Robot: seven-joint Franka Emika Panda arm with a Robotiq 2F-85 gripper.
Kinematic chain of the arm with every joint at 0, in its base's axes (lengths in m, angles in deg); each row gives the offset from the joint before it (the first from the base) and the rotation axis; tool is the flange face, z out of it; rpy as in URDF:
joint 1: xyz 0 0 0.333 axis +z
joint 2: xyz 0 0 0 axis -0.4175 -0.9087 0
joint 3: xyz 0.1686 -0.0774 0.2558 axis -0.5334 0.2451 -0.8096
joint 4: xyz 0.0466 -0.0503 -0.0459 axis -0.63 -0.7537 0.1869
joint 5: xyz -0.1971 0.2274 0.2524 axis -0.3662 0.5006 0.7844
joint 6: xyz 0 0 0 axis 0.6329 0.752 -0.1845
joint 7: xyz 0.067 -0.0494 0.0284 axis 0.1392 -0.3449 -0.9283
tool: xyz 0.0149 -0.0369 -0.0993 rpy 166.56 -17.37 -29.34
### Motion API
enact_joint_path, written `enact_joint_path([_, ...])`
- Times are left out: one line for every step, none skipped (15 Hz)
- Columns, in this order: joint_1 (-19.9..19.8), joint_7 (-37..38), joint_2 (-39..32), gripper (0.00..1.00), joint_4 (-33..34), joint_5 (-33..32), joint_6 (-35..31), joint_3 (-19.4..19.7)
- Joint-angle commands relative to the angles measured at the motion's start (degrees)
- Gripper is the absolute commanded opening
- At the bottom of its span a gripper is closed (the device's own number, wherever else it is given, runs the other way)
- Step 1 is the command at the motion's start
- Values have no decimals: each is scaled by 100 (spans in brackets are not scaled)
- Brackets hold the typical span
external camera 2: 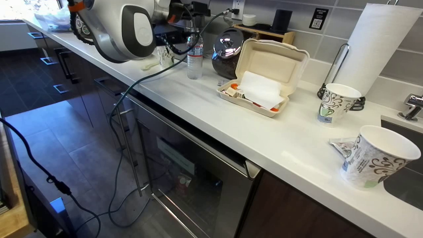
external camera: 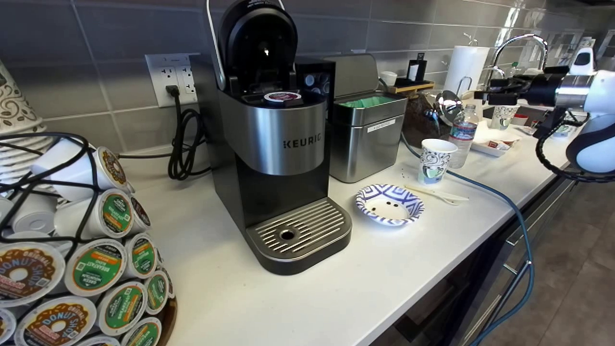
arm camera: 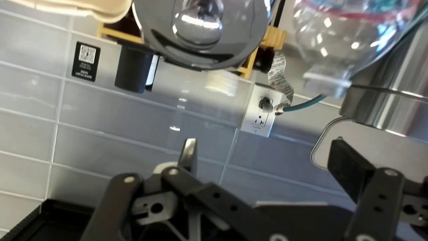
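**Jaws wide and empty, near the water bottle [external camera: 464, 137]**

In an exterior view: Panda arm [external camera: 593, 108] close to three o'clock, with jaws pointing toward nine and nothing visible in the grip. At seven o'clock from the jaws, the bottle, upright on the white surface [external camera: 288, 307]; at eight o'clock from the bottle, a patterned paper cup [external camera: 435, 161]. Near eleven o'clock, a Keurig coffee maker [external camera: 283, 139], head raised, with a K-Cup pod [external camera: 282, 97] on top; impossible to tell whether fully seated.

In an exterior view: arm between ten and eleven o'clock, jaws too masked by it to judge. Bottle between eleven and twelve, apart from the cup at nine o'clock from it; at three o'clock from it, a glass jar [external camera 2: 225, 67].

In the wrist view, upside down: jaws clearly far apart, one side near seven o'clock, the other near four, with tiled wall [arm camera: 287, 160] behind the gap. Bottle at two o'clock, neck downward here; chrome lid [arm camera: 200, 33] of the jar at twelve.

Step in hand, by judgement: poised empty, before a grip or after one, hard to say which. Likely called for in the next move: clearance from bottle neck and jar lid, and a square line-up before any narrowing.
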Motion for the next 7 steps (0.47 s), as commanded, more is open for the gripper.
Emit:
enact_joint_path([-1043, 576, 692, 100, 197, -1149, -98, -597])
enact_joint_path([-217, 254, 280, 100, 70, -523, -133, 48])
enact_joint_path([-614, 346, 454, 100, 149, -778, -107, -260])
enact_joint_path([-834, 435, 604, 100, 205, -926, -63, -403])
enact_joint_path([-947, 484, 706, 100, 223, -1000, -46, -473])
enact_joint_path([-982, 495, 743, 100, 222, -1024, -46, -504])
enact_joint_path([-983, 495, 741, 100, 220, -1025, -46, -522])
